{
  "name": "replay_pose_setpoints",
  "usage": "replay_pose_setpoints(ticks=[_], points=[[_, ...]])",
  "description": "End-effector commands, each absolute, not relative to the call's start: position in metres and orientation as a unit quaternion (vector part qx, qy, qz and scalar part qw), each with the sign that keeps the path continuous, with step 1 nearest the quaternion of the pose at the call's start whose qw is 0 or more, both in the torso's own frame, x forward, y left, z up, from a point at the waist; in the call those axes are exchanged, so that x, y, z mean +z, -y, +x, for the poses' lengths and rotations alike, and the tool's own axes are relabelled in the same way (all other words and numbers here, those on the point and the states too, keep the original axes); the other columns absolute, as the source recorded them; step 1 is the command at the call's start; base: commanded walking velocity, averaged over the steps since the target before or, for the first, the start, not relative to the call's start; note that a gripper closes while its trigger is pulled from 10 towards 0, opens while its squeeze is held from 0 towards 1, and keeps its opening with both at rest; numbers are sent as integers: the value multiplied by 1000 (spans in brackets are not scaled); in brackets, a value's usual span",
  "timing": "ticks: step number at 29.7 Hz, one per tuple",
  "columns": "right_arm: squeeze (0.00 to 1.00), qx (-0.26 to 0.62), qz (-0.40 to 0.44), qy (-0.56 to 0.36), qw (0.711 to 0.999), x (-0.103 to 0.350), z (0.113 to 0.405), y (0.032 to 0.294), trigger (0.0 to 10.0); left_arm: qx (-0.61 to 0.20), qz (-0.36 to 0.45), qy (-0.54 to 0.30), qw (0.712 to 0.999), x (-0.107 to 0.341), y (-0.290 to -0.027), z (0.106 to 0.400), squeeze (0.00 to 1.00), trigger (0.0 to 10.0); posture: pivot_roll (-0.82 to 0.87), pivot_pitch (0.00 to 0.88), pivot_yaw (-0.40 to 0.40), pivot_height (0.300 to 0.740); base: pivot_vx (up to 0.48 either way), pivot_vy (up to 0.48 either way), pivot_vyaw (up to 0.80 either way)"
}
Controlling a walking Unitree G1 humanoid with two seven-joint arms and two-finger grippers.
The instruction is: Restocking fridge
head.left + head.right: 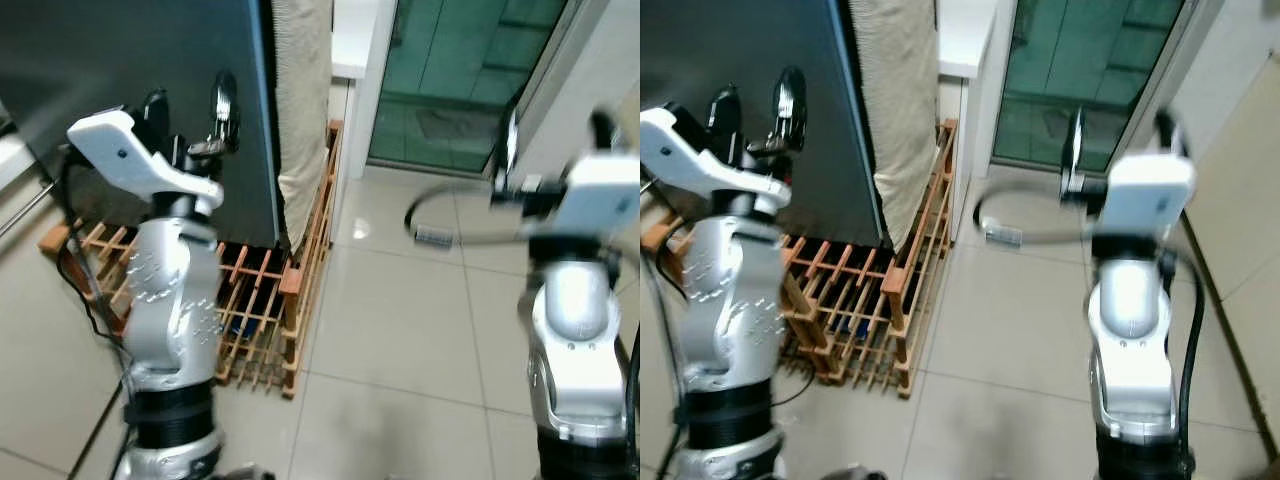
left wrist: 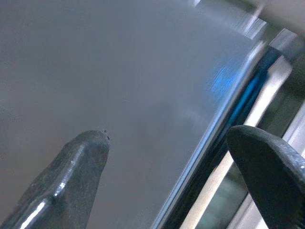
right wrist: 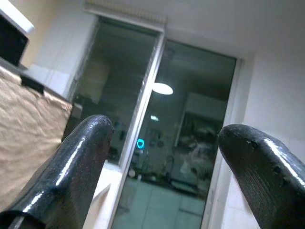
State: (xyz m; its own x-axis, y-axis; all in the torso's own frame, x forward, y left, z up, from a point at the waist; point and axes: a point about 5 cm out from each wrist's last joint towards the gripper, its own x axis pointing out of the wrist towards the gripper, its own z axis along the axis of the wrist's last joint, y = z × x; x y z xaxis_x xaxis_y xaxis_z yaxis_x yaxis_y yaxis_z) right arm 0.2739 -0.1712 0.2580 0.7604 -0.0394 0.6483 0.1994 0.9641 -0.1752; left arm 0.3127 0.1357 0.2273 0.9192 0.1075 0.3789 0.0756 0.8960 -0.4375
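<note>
The fridge [image 1: 130, 60] is a tall dark grey slab at the upper left, its door shut. My left gripper [image 1: 190, 105] is raised right in front of its face, near the right edge, open and holding nothing. In the left wrist view the grey fridge face [image 2: 119, 71] lies close beyond the open left gripper [image 2: 167, 138], with the door's edge between the fingertips. My right gripper [image 1: 555, 135] is raised on the right, blurred, open and empty. The right wrist view has the right gripper [image 3: 164, 131] pointing at a dark glass door [image 3: 143, 119].
A wooden slatted rack [image 1: 265, 310] stands on the floor against the fridge's base. A beige cloth [image 1: 300, 100] hangs beside the fridge. A green-tinted glass door [image 1: 450, 70] is straight ahead. Pale floor tiles [image 1: 400, 330] spread between my arms.
</note>
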Motion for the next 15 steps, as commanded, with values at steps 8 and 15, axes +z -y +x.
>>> replay_pose_setpoints(ticks=[8,15], points=[[0,-82,-104,274,953,223,279,183,10000,1,-197,212,957,227,-135,311,0,10000,-96,0,-85,740,0,0,0],[0,-81,-130,356,922,263,273,183,10000,-24,-178,291,940,266,-138,303,0,10000,-124,0,-35,740,0,0,0]])
